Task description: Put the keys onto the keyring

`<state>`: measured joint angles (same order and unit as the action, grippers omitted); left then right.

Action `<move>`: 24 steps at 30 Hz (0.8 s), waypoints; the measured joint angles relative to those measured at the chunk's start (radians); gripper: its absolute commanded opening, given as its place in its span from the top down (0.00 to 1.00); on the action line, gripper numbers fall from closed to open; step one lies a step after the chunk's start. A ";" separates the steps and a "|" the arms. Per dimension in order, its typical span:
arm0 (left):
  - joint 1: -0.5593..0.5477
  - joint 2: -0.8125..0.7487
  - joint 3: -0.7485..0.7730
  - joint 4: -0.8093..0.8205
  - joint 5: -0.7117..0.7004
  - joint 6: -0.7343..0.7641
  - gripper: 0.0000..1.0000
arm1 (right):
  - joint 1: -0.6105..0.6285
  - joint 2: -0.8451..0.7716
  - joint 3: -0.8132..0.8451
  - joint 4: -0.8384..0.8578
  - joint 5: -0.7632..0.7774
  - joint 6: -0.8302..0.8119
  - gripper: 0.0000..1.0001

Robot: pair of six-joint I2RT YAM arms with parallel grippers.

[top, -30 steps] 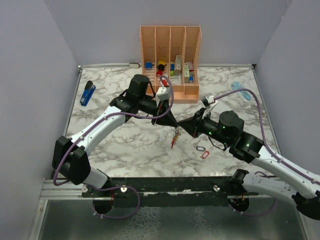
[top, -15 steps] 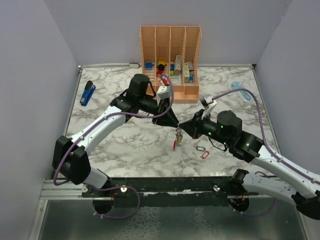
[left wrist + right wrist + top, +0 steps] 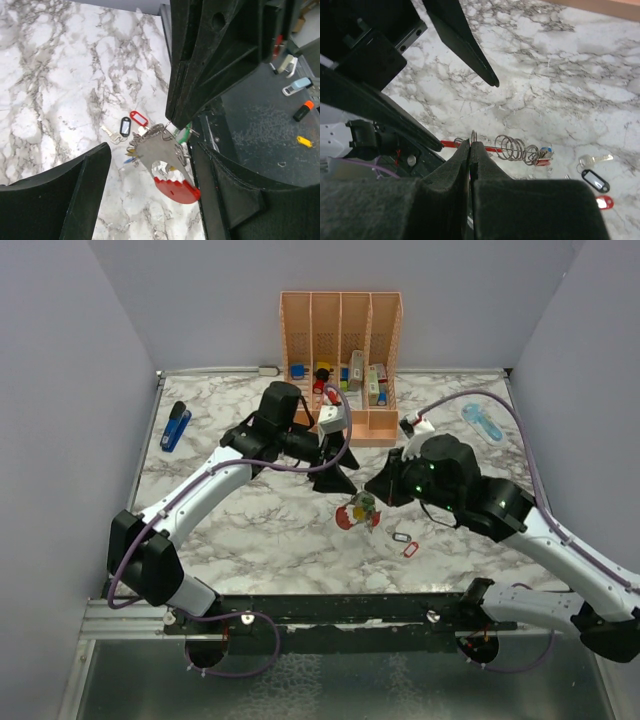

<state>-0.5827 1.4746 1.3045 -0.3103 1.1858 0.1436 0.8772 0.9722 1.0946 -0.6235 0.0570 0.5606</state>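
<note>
top view: the left jaws are spread wide at 11 o'clock of the keyring (image 3: 352,517) and stand apart from it. the right jaws are pressed together at 1 o'clock of it. the keyring, with the keys (image 3: 366,506) bunched on it, is hung from their tip over the middle of the counter (image 3: 250,530). a black tag (image 3: 401,537) and a red tag (image 3: 409,550) are laid on the counter at 4 o'clock of the bunch.

left wrist view: the keyring (image 3: 162,156) is seen between the spread left jaws, its red end (image 3: 175,189) turned to 5 o'clock and the keys (image 3: 146,137) clustered at 11 o'clock. it is hung by a thin wire from the right jaws above.

right wrist view: the right jaws are pinched shut on a thin wire loop (image 3: 473,135) of the keyring. a wire coil (image 3: 512,147) and the keys (image 3: 542,154) are seen at 3 o'clock of the loop.
</note>
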 measured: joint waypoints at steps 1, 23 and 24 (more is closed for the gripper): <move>0.000 0.004 0.007 -0.014 -0.017 0.006 0.29 | 0.000 0.027 0.042 -0.034 0.012 0.017 0.99; 0.004 0.018 0.225 -0.164 -0.406 0.084 0.33 | 0.000 0.341 0.423 -0.381 0.251 0.462 0.99; 0.005 0.018 0.225 -0.170 -0.423 0.083 0.34 | 0.000 0.353 0.425 -0.385 0.261 0.491 0.99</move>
<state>-0.5774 1.4921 1.5295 -0.4801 0.7631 0.2264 0.8768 1.3251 1.5200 -1.0088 0.3183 1.0515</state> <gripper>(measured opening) 0.684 0.016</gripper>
